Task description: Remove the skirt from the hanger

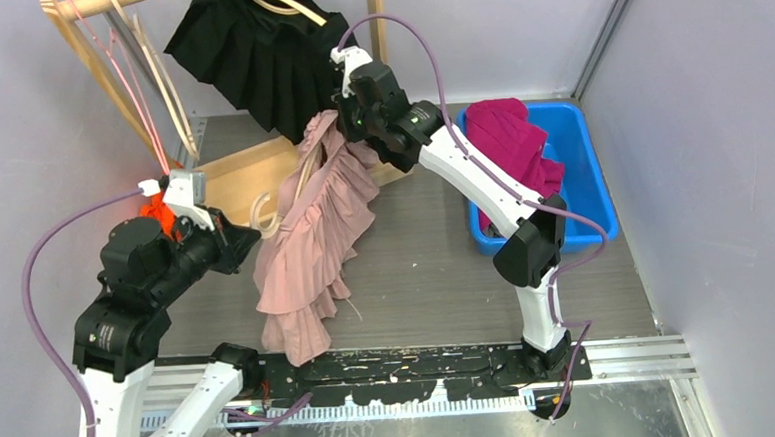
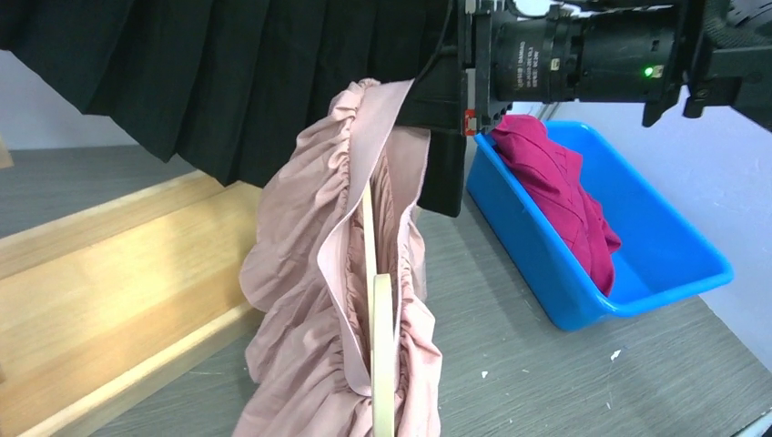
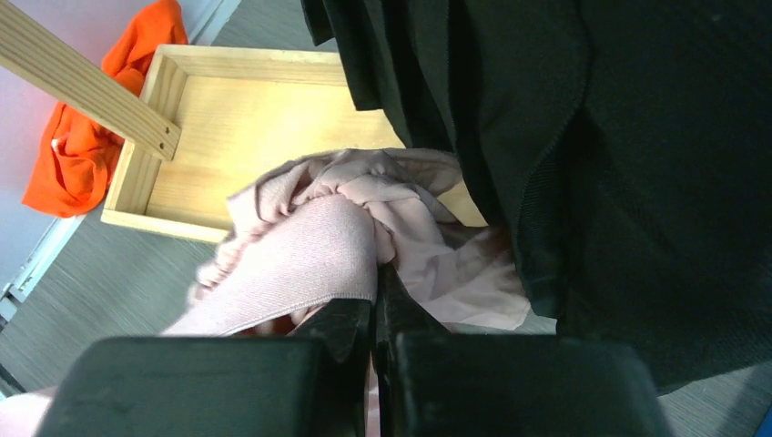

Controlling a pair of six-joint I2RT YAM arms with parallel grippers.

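- Right fingers (image 3: 366, 314) clenched tight on the waistband of the dusty-pink ruffled fabric skirt (image 1: 310, 243).
- Skirt hangs from that pinch, hem above the grey desk (image 1: 416, 267); pale wooden hanger (image 2: 380, 350) inside its waist.
- Left fingers (image 1: 242, 238) just beside the skirt's edge; released or clenched, cannot tell.

Your left arm (image 1: 127, 292) and right arm (image 1: 476, 174) wear white shells over black joints, each trailing a looping purple cable (image 1: 385, 17); one green light (image 2: 648, 71) dots the right wrist.
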